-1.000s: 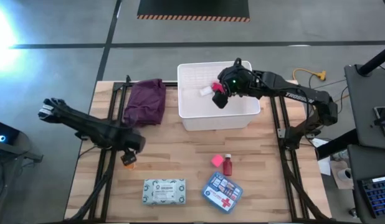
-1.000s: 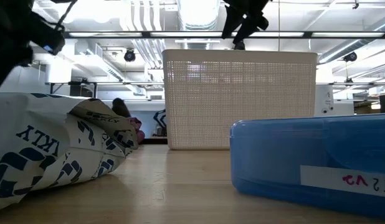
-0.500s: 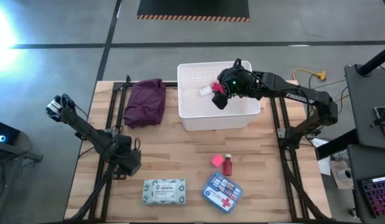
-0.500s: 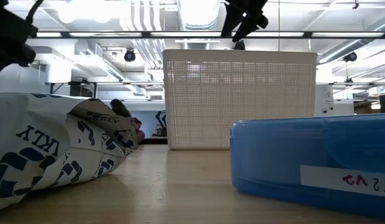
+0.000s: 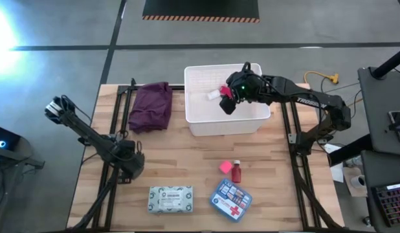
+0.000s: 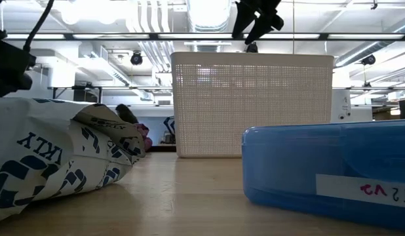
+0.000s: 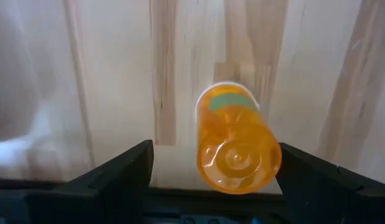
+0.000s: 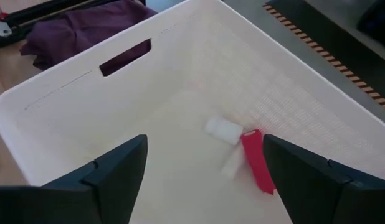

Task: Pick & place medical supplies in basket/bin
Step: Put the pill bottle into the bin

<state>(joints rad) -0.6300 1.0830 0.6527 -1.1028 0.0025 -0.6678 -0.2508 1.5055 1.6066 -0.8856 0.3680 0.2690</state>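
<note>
My left gripper (image 5: 129, 166) is low over the table's left half and open. In the left wrist view (image 7: 215, 149) its fingers stand on either side of an orange pill bottle (image 7: 237, 146), which stands on the wood; the high view hides the bottle under the gripper. My right gripper (image 5: 229, 98) hangs open over the white bin (image 5: 199, 120). A red-and-white tube (image 8: 255, 160) lies on the bin's floor. The patterned packet (image 5: 170, 199), the blue first-aid box (image 5: 230, 200), a red bottle and a pink cube lie near the table's near edge.
A purple folded cloth (image 5: 151, 105) lies left of the bin at the far side. In the low view the packet (image 6: 58, 157) and the blue box (image 6: 327, 167) fill the foreground before the bin (image 6: 251, 105). Bare wood lies between the bin and the near items.
My left gripper has moved toward the near edge and down over the orange bottle, which showed beside it a second ago and is now covered by it in the high view. My right gripper has kept still over the bin.
</note>
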